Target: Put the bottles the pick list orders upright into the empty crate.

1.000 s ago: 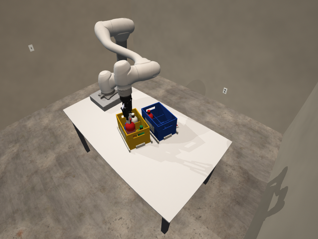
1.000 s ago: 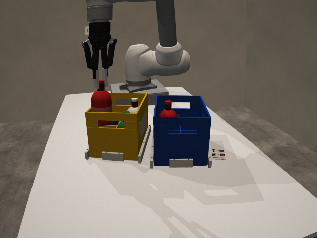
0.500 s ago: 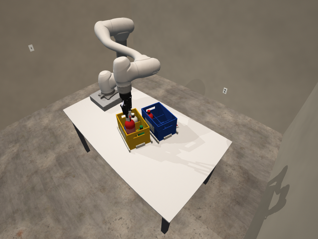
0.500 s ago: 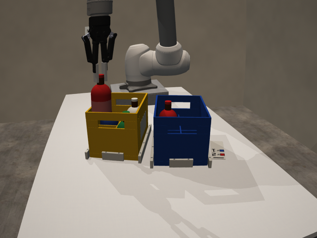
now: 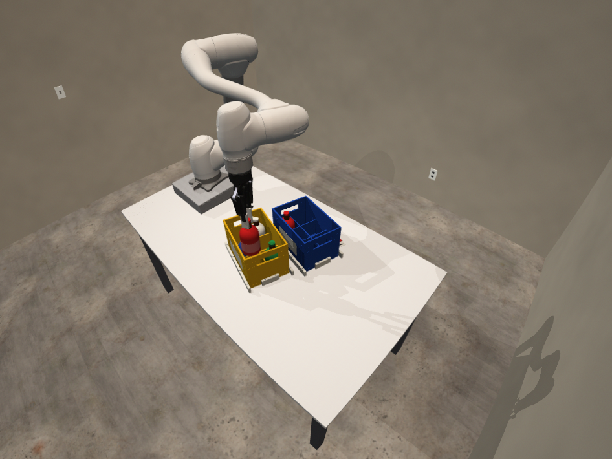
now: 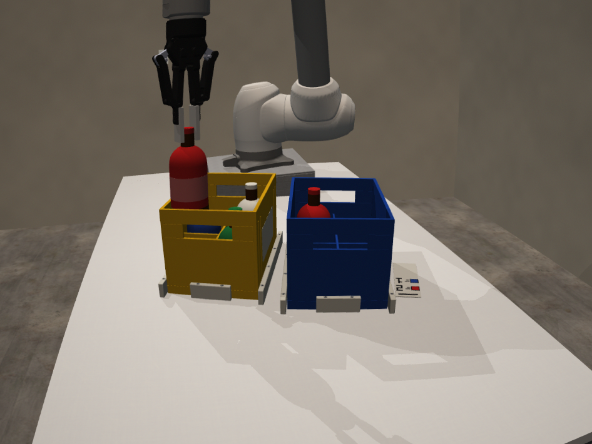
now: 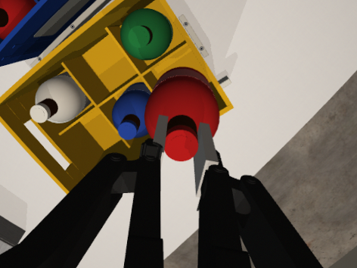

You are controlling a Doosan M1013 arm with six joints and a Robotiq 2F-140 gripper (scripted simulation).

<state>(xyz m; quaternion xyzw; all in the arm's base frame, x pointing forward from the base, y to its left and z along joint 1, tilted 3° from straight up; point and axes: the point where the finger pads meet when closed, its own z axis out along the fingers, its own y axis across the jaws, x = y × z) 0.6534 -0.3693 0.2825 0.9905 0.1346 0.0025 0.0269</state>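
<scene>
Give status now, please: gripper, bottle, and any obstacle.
Gripper shut on red bottle at its cap. Bottle upright, partly out of yellow crate. One red bottle in blue crate. Nothing in the way above.

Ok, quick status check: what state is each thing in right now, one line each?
gripper: shut on the red bottle's cap
held red bottle: upright, partly lifted out of the yellow crate
yellow crate: level on the table, still holding white, green and blue bottles
blue crate: level, one red bottle standing inside
pick list: flat on the table beside the blue crate
</scene>
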